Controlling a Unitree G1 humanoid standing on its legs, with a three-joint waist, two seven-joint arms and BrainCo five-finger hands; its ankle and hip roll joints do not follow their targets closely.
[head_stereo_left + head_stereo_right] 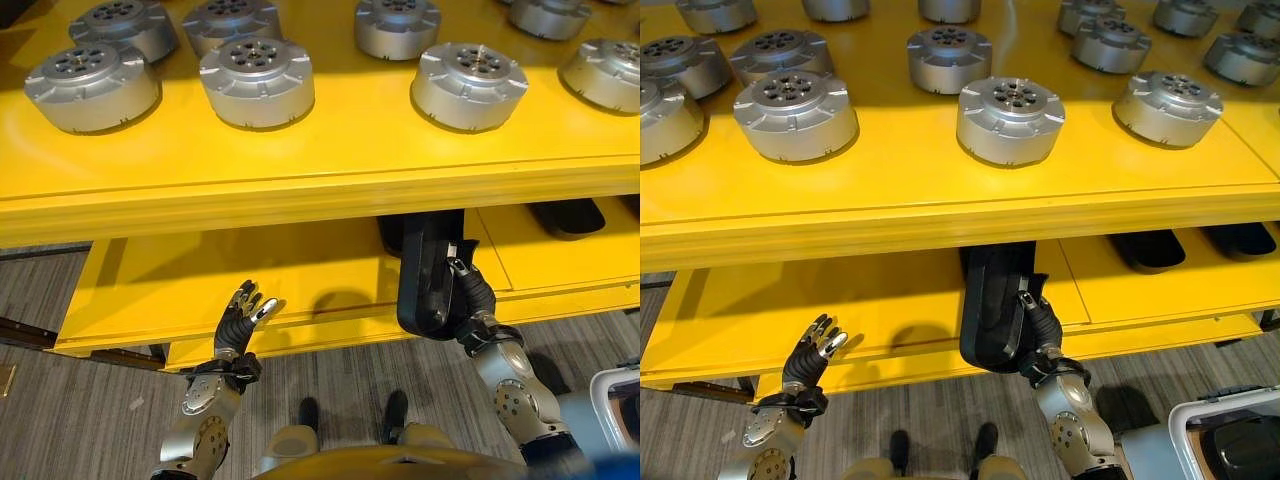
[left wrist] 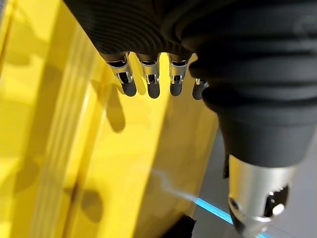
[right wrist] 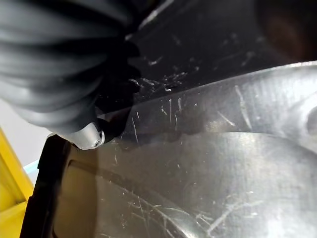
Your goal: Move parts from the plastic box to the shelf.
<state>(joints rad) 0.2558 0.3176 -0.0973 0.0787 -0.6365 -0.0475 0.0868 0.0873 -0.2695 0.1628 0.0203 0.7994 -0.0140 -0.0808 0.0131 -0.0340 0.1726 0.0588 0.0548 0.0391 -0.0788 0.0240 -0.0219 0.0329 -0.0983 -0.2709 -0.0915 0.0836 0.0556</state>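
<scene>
At the front edge of the lower shelf (image 1: 870, 300), the right hand (image 1: 1040, 325) is gripping a black part (image 1: 990, 300), fingers wrapped round its near side and holding it roughly level, its far end tucking under the upper shelf (image 1: 940, 215). In the right wrist view the scuffed black surface of the part is sitting right against the hand's dark cover. Over on the left, the left hand (image 1: 243, 315) is hovering with fingers spread and relaxed, holding nothing, just in front of the lower shelf's lip and well apart from the part. Between the two hands, bare yellow surface is lying open on the lower shelf. To the right, two more black parts (image 1: 1150, 250) are resting on the lower shelf. Up top, silver round parts (image 1: 1010, 120) are standing in rows, spaced apart. At lower right, the plastic box (image 1: 1230, 435) is showing a pale rim with something dark inside.
</scene>
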